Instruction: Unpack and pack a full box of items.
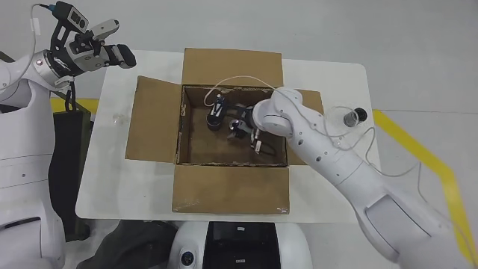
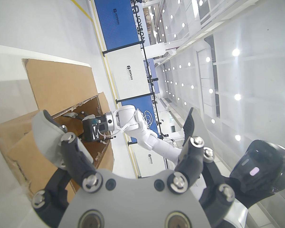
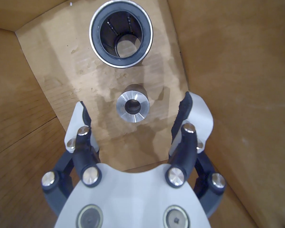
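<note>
An open cardboard box [image 1: 230,188] stands mid-table with its flaps spread flat. On its floor stand a large black cylinder with a metal rim [image 3: 121,33] [image 1: 213,122] and a small metal sleeve [image 3: 133,106]. My right gripper [image 3: 134,100] [image 1: 228,119] hangs inside the box, open, just above the small sleeve, which sits between and slightly past the fingertips, untouched. My left gripper [image 2: 116,112] [image 1: 119,54] is raised beyond the table's far left corner, open and empty, facing the box [image 2: 61,84].
A small dark round part [image 1: 357,114] lies on the white table [image 1: 112,179] right of the box, beside the right arm. A tiny clear object [image 1: 116,119] lies left of the box. The box walls close in around the right gripper.
</note>
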